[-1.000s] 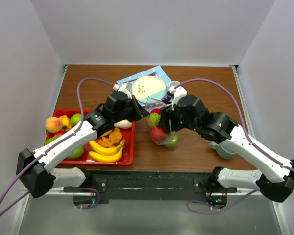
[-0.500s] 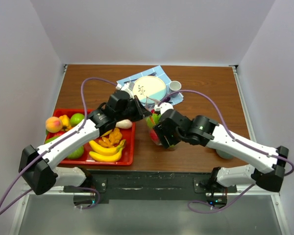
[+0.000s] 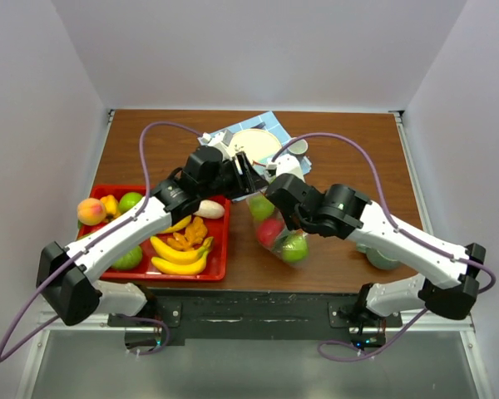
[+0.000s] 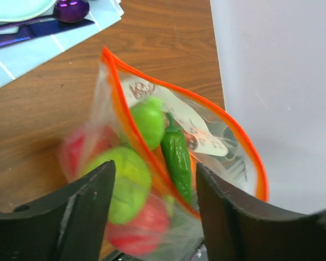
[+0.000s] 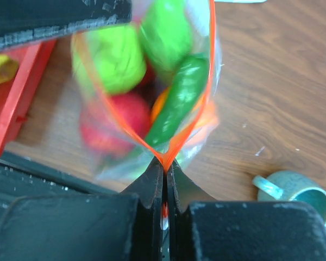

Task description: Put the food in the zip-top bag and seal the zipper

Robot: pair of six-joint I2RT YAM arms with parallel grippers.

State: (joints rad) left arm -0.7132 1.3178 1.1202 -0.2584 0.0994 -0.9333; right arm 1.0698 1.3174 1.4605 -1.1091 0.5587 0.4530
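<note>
Pinching one end of the zipper [image 5: 211,65], right gripper [image 5: 164,166] is clamped on it; left gripper [image 4: 155,174] hangs jaws apart over the gaping zip-top bag [image 3: 279,237], mid-table just right of red tray [image 3: 220,249], food [image 4: 125,185] inside; keep that corner taut, press strip shut progressively.

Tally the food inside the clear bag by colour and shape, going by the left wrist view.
Green round fruits: 2
Long green pepper: 1
Red fruits: 2
Total: 5 visible. The view is blurred, so there may be more.
</note>
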